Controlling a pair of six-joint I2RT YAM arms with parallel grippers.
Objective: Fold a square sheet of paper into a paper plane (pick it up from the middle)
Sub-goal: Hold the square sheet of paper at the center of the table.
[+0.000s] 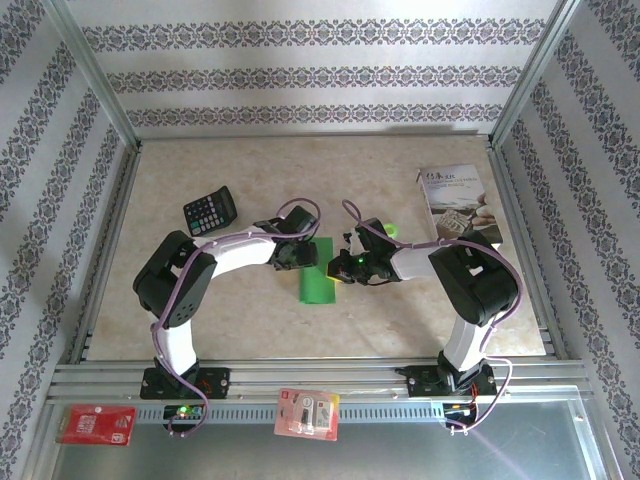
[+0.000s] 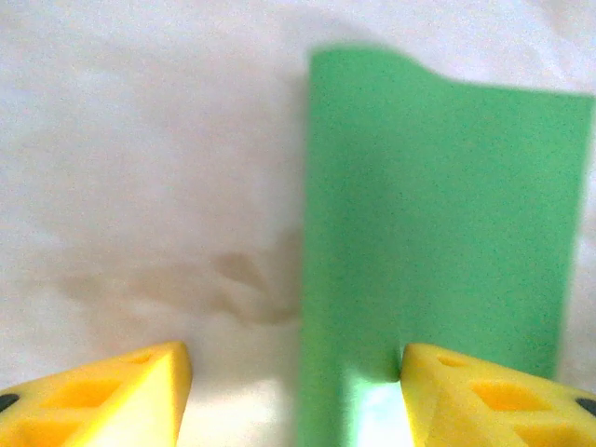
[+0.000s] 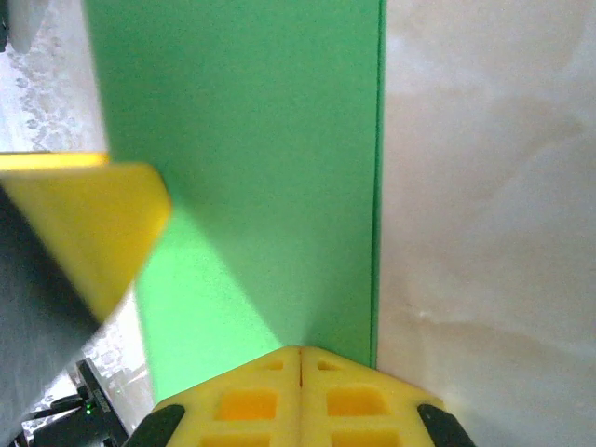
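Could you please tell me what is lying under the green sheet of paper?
The beige table shows on every side of the square sheet of paper and presumably runs on beneath it. Anything else there is covered by the paper.

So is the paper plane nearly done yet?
Not nearly. Done: the square sheet of paper is folded into a narrower strip lying on the table. In hand: the right gripper, shut, has its tips at the strip, and the left gripper hangs open over it. Left: no pointed nose or wings yet.
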